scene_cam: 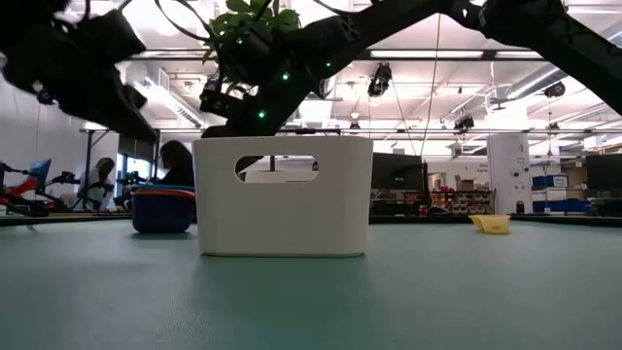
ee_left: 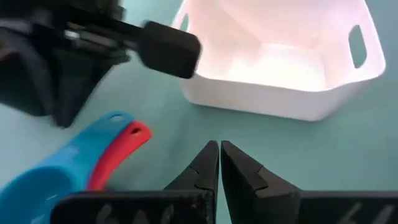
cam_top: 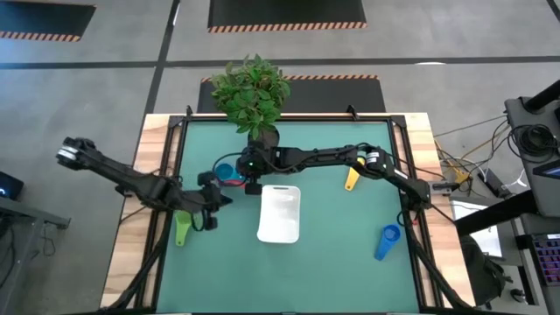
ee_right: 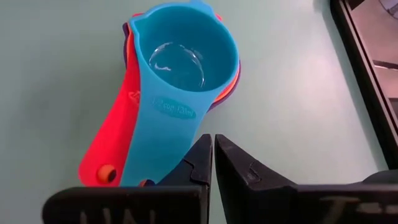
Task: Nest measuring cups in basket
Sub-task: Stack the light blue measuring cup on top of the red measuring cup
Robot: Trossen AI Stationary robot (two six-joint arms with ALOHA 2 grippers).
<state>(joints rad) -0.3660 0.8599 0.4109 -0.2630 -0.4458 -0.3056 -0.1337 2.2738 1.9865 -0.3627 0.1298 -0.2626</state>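
A nested stack of cups [cam_top: 229, 172], teal on top [ee_right: 183, 56] over red, orange and purple, rests on the green mat left of the far end of the white basket [cam_top: 280, 215]. My right gripper [ee_right: 212, 144] is shut and hovers just by the teal cup's handle. My left gripper [ee_left: 219, 152] is shut too, left of the basket [ee_left: 280, 81], touching nothing. Three cups lie apart on the mat: a green cup [cam_top: 182, 229] near the left edge, a yellow cup [cam_top: 352, 179] and a blue cup [cam_top: 388, 241] to the right. My right gripper's shut fingertips stand right beside the teal cup's handle [ee_right: 171, 124], near its free end, coming from above. I cannot tell whether they touch it. The stack sits on the mat.
A potted plant [cam_top: 254, 94] stands at the far edge, just behind the stack. The two arms are close together left of the basket. Open mat lies toward the near edge and between the basket and the yellow cup [scene_cam: 491, 224].
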